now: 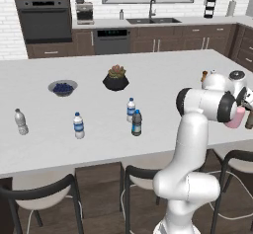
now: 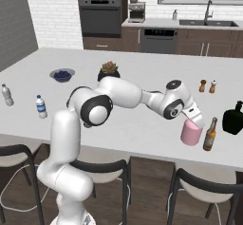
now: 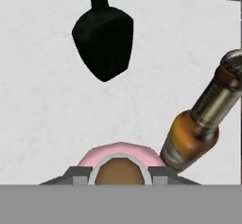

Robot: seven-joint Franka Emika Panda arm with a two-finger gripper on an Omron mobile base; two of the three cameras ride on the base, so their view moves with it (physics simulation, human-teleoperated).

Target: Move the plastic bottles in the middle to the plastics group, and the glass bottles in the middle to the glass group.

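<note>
**Pink bottle standing beside the dark bottles, claw clenched on its neck**

The claw (image 2: 193, 116) is grasping the pink glass bottle (image 2: 191, 133) by its top, its fingers closed on either side of the neck. The bottle is sitting upright on the white surface (image 2: 142, 129), close to the near edge toward its right end. Just beside it to the right, a brown bottle (image 2: 210, 135) is standing, and a little farther right and back the black bottle (image 2: 233, 118) is resting. In the hand view the pink bottle's shoulders are showing at the bottom, with the brown bottle (image 3: 198, 124) close alongside and the black bottle (image 3: 104, 38) apart from both.

Near the middle of the surface, the clear plastic bottle (image 1: 130, 109) and the dark-tinted plastic bottle (image 1: 137, 123) are standing next to each other. Toward the left end, a blue-labelled water bottle (image 1: 78, 126) and a plain greyish bottle (image 1: 21, 122) are standing apart from one another.

Toward the far edge, a bowl of blueberries (image 1: 63, 87) and a potted plant (image 1: 116, 78) are sitting, and two small shakers (image 2: 207, 86) are standing behind the claw's spot.
</note>
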